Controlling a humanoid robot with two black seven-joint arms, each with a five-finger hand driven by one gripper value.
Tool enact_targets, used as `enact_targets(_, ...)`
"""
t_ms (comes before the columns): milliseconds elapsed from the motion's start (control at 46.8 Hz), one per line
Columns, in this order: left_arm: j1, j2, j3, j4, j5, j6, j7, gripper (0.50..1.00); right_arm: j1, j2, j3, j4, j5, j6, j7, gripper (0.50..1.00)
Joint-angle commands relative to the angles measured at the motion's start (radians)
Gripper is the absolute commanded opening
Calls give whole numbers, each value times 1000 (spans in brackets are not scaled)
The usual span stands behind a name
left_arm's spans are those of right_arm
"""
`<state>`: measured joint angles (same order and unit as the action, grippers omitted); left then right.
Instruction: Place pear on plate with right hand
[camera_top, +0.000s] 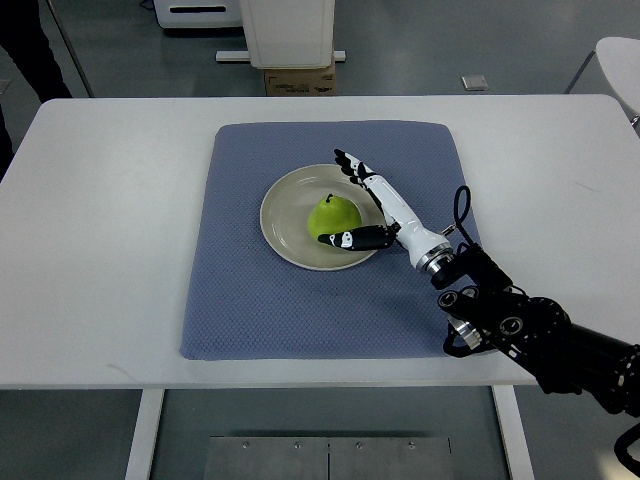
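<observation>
Grey floor surrounds a white table (110, 230), which fills most of the top view. Beyond its far edge stand the base of some white equipment (290, 30) and a cardboard box (298, 80), and the rim of another white surface (622, 60) shows at the upper right. A person's dark clothing (25, 50) is visible at the upper left corner.

On the table lies a blue-grey mat (240, 300), roughly square, with its near edge close to the table's front edge. A round, pale plate (285, 215) rests on the mat, a little beyond the mat's middle. The green pear (333, 215) stands upright on the plate, stem up, right of the plate's centre.

The right robot hand (372, 205) reaches in from the lower right, its black forearm (540, 335) crossing the table's front right corner and its white palm lying over the plate's right rim. Its fingers (350, 163) are spread and stretched out past the far right side of the pear, not wrapped around it. The thumb (350, 239) points left along the near side of the pear, just beside or touching its base; contact cannot be told for sure. The hand holds nothing.
</observation>
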<state>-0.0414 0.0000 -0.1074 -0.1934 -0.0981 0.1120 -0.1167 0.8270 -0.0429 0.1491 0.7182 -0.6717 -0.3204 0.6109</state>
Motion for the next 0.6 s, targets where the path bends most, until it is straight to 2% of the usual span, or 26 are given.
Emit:
enact_targets(0,0,0,0,0,0,0,0,1000,0,-31,3,18,3,1,0,987)
enact_targets(342,0,0,0,0,0,0,0,1000,-5,-173,6,129,6,1,0,987)
enact_targets(577,0,0,0,0,0,0,0,1000,-49,-219,50,133,9,0,0,987)
